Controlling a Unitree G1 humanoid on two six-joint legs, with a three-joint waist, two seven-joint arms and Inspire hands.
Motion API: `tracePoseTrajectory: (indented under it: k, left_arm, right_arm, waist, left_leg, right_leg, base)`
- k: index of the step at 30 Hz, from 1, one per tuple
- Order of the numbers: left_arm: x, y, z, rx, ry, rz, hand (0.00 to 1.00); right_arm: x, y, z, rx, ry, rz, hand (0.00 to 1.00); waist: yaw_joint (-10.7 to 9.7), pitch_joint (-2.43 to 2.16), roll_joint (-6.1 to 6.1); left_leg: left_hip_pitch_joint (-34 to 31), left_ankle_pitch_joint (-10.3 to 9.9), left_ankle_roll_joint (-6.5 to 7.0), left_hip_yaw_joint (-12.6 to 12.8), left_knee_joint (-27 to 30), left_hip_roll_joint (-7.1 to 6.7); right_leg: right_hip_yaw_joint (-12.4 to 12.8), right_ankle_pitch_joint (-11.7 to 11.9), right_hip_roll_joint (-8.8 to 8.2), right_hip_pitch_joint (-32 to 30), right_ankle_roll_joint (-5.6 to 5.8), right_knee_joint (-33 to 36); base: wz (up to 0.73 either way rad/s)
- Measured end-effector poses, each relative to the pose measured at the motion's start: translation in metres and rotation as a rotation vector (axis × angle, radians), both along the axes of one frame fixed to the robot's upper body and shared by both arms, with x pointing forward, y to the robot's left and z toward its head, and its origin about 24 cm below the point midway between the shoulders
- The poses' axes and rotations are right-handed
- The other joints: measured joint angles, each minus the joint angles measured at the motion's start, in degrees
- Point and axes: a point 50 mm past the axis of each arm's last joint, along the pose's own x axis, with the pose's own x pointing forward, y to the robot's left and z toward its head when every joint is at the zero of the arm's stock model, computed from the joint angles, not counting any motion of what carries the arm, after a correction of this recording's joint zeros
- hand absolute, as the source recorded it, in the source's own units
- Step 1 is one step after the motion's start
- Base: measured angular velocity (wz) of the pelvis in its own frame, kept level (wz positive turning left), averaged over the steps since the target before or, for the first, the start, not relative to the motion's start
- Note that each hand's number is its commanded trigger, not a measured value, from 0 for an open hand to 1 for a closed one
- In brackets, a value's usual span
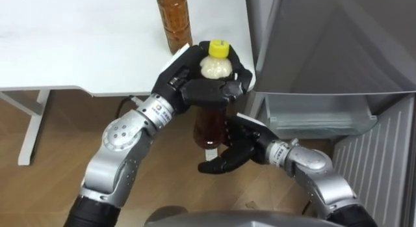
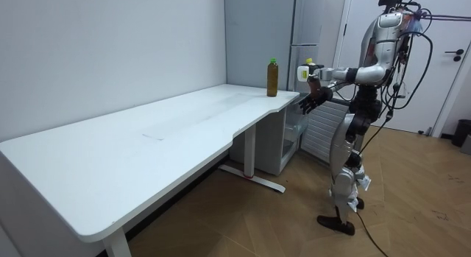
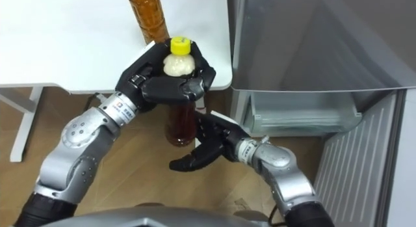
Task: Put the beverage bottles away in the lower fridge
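Left hand (image 1: 208, 90) curled round yellow-capped bottle (image 1: 208, 126) at frame centre, right hand (image 1: 234, 149) spread open just below it, second bottle (image 1: 174, 19) on surface (image 1: 65, 45) at top, fridge (image 1: 325, 58) at right.

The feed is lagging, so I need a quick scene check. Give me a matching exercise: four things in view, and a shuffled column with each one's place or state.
1 yellow-capped bottle
2 green-capped bottle
3 right hand
4 lower fridge

A open, by the held bottle's base
B standing on the table
C standing open
D gripped in the left hand

Pairs: 1-D, 2-B, 3-A, 4-C
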Motion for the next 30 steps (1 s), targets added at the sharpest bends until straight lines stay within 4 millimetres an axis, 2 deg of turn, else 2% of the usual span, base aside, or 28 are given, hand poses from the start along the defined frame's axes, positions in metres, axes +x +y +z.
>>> tracePoseTrajectory:
  k: [11,14,15,16,17,18,30]
  left_arm:
    - [-0.008,-0.008,-0.027,0.022,0.117,-0.051,1.00]
    - [-0.010,-0.008,-0.029,0.027,0.123,-0.058,1.00]
    - [-0.010,-0.008,-0.029,0.026,0.124,-0.058,1.00]
    - [-0.010,-0.008,-0.029,0.026,0.125,-0.059,1.00]
    - [-0.010,-0.008,-0.029,0.026,0.125,-0.059,1.00]
    - [-0.011,-0.008,-0.029,0.026,0.126,-0.059,1.00]
    - [-0.011,-0.008,-0.030,0.032,0.128,-0.059,1.00]
  right_arm:
    - [-0.002,0.010,0.003,0.130,0.033,0.002,0.00]
    - [-0.003,0.011,0.003,0.137,0.041,0.003,0.00]
    - [-0.003,0.012,0.003,0.140,0.042,0.003,0.04]
    - [-0.003,0.012,0.002,0.152,0.050,-0.002,0.38]
    - [-0.004,0.012,0.002,0.158,0.055,-0.002,0.80]
    - [-0.004,0.012,0.002,0.160,0.057,-0.003,1.00]
    - [-0.009,0.015,0.000,0.195,0.077,0.010,1.00]
  waist:
    - [-0.10,0.00,-0.01]
    - [-0.04,0.01,0.00]
    - [0.05,0.02,-0.01]
    - [0.06,0.02,-0.01]
    - [0.03,0.02,-0.01]
    - [0.03,0.02,-0.01]
    - [0.20,0.03,-0.03]
  left_leg:
    - [-0.28,-0.01,-0.01,-0.51,0.10,0.00]
    - [-0.30,-0.01,-0.01,-0.51,0.19,0.01]
    - [-0.38,-0.01,-0.01,-0.51,0.18,0.01]
    - [-0.51,-0.01,-0.01,-0.51,0.16,0.01]
    - [-0.52,-0.02,0.00,-0.51,0.15,0.01]
    - [-0.51,-0.02,0.00,-0.51,0.15,0.01]
    - [-0.82,-0.04,0.00,-0.53,0.95,0.04]
  right_leg:
    - [-0.94,0.01,-0.01,-0.02,-0.01,0.10]
    - [-0.91,0.01,-0.01,0.00,-0.01,0.11]
    - [-0.88,0.01,0.00,0.02,-0.01,0.11]
    - [-0.85,0.01,0.01,0.03,-0.01,0.11]
    - [-0.82,0.01,0.01,0.03,-0.01,0.11]
    - [-0.81,0.01,0.01,0.03,-0.01,0.11]
    - [-0.89,0.01,0.02,-0.17,-0.02,0.16]
  base:
    - [0.01]
    - [0.00]
    - [0.00]
    - [0.00]
    - [0.00]
    - [0.00]
    - [0.00]
